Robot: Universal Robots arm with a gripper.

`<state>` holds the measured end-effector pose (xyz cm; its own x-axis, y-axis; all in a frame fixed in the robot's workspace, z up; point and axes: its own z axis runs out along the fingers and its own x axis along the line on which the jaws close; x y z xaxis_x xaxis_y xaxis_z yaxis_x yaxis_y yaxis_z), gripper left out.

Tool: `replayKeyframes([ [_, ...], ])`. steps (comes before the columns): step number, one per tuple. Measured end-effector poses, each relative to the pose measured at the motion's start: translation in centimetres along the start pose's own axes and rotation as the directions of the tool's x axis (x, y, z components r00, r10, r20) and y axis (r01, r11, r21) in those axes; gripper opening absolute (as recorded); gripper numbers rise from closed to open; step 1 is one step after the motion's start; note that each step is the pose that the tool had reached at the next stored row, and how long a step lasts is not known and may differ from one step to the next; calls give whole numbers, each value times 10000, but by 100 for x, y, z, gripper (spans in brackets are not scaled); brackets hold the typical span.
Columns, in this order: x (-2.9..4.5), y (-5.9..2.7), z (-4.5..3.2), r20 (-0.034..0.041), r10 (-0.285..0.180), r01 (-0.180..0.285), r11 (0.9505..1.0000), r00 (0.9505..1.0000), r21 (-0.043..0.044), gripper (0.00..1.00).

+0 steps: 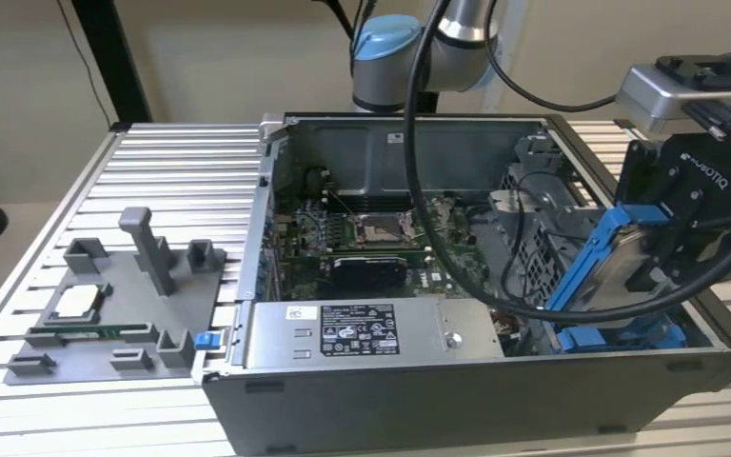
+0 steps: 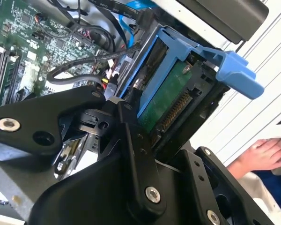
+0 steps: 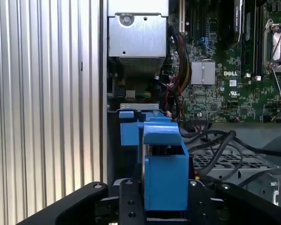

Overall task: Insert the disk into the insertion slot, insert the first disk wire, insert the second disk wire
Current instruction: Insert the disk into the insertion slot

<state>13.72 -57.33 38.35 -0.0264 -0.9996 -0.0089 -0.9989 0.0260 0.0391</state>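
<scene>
Ribbed aluminium bench [image 1: 149, 162], with an open dark grey computer case [image 1: 467, 400] on it and a grey parts fixture [image 1: 111, 324] beside the case, toward the exterior view's left. Gripper [image 1: 677, 238] is closed on the disk [image 1: 601, 257], clamping the blue carrier frame; the second wrist view shows the drive's green circuit-board face in that grip. Disk hangs tilted over the case corner at the exterior view's right, lower end near the insertion slot [image 1: 620, 335] and its blue rails. Cannot tell whether carrier touches rail. Not seated. Step in hand, as I read it: the first, disk into slot. Loose black cables [image 3: 215, 145] lie beside the bay, none on the drive's connector, so both wire steps look undone. Seating calls for squaring the tilted carrier to the rails and keeping the cables clear. Person's hand [image 2: 262, 154] rests past the bench, well apart from the disk.
</scene>
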Motion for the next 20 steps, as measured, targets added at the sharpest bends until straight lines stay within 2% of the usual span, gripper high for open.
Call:
replayKeyframes([
  [11, 0, 0, 5, -1, 0, 0, 10000, 10000, 0, 0],
  [12, 0, -1, 5, -3, 0, 0, 10000, 10000, 0, 100],
  [20, 0, -1, 6, -2, 0, 0, 10000, 10000, 0, 100],
])
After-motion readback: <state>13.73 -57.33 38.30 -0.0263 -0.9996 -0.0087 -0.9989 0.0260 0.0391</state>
